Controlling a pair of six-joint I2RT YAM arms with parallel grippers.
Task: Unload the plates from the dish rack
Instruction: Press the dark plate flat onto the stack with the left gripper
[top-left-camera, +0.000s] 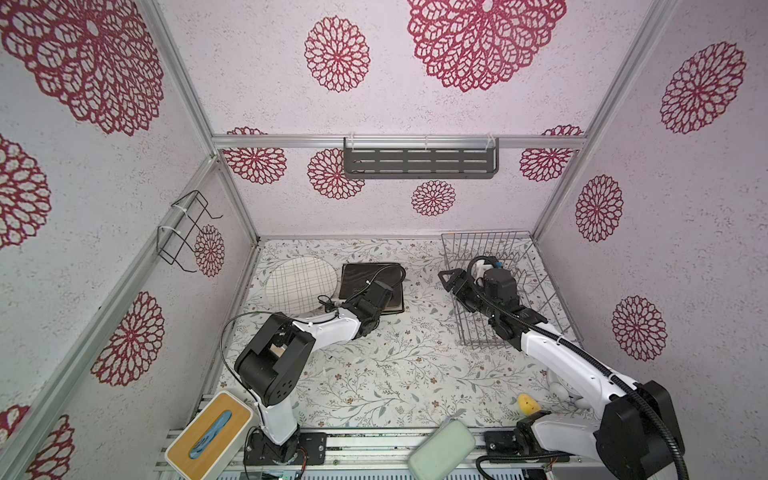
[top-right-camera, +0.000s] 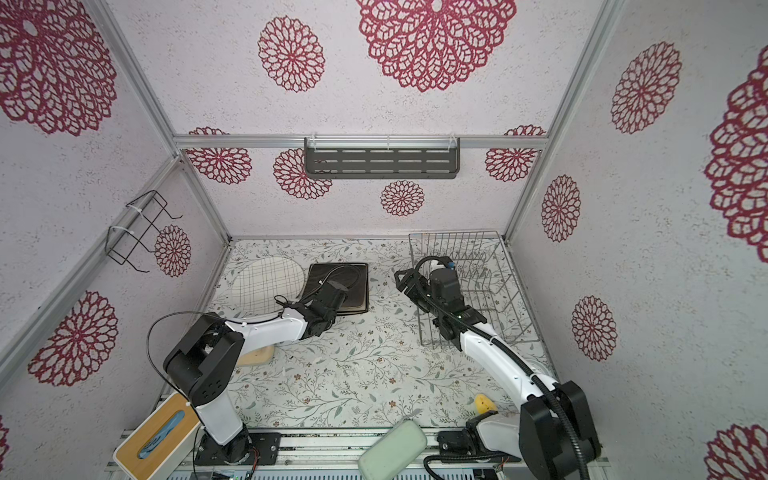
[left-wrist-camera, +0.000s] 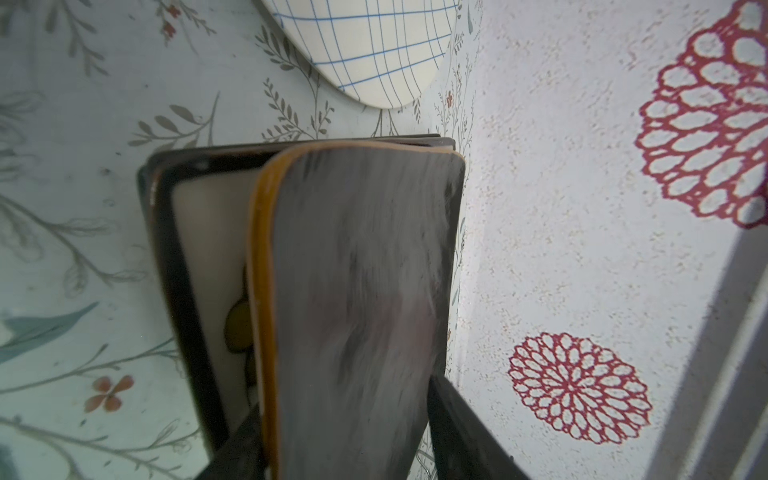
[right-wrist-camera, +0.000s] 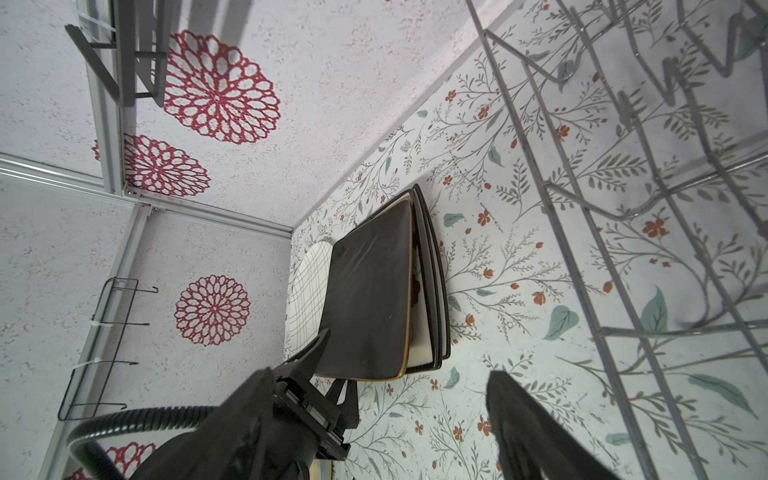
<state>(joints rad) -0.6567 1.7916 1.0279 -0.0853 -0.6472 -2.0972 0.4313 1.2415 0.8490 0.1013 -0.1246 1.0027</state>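
Observation:
A round cream plate with dark grid lines (top-left-camera: 299, 284) (left-wrist-camera: 374, 50) lies flat on the floral table at the back left. Beside it stands a stack of rounded-square plates (right-wrist-camera: 436, 291). A dark brown plate (top-left-camera: 370, 272) (right-wrist-camera: 370, 291) leans on top of the stack, its near edge lifted. That edge sits between the spread fingers of my left gripper (right-wrist-camera: 332, 365) (left-wrist-camera: 345, 415), which is open. Under it shows a cream plate with a black rim (left-wrist-camera: 208, 249). The silver wire dish rack (top-left-camera: 478, 245) (right-wrist-camera: 623, 208) holds no plate that I can see. My right gripper (top-left-camera: 446, 280) (right-wrist-camera: 382, 424) hangs open by the rack's left side.
A dark grey slotted shelf (top-left-camera: 419, 160) hangs on the back wall and a black wire holder (top-left-camera: 183, 232) on the left wall. Along the front edge lie a wooden-topped tissue box (top-left-camera: 208, 432), a pale green pad (top-left-camera: 442, 455) and a small yellow object (top-left-camera: 528, 403).

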